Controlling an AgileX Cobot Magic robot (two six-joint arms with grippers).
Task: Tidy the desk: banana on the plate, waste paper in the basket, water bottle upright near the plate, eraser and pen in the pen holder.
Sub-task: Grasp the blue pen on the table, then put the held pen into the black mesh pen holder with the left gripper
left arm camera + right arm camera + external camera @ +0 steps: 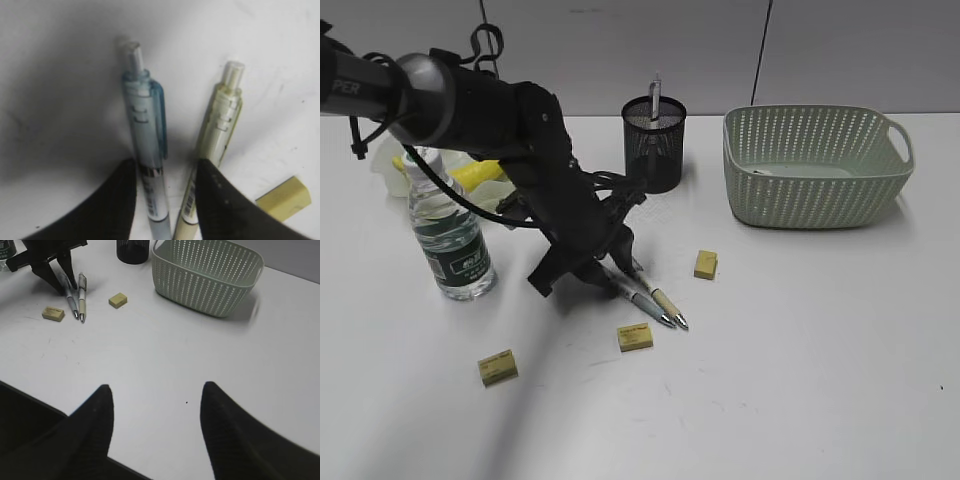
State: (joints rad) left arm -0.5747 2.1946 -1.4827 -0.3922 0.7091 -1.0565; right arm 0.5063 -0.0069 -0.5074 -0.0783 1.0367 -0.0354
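Fingers [120,200] of our left gripper [165,200] straddle the blue pen [146,145] on the bench [800,380], not yet pinching it as far as we can tell; the beige pen [220,120] lies just beside. Our right gripper [155,425] hangs spread and empty, well away. Progress looks decent: water bottle [448,235] upright near the plate [395,165], banana [480,172] apparently on it, one pen already in the pen holder [654,143]. We see three erasers [635,337] loose; the basket [815,165] holds something pale, perhaps the paper.
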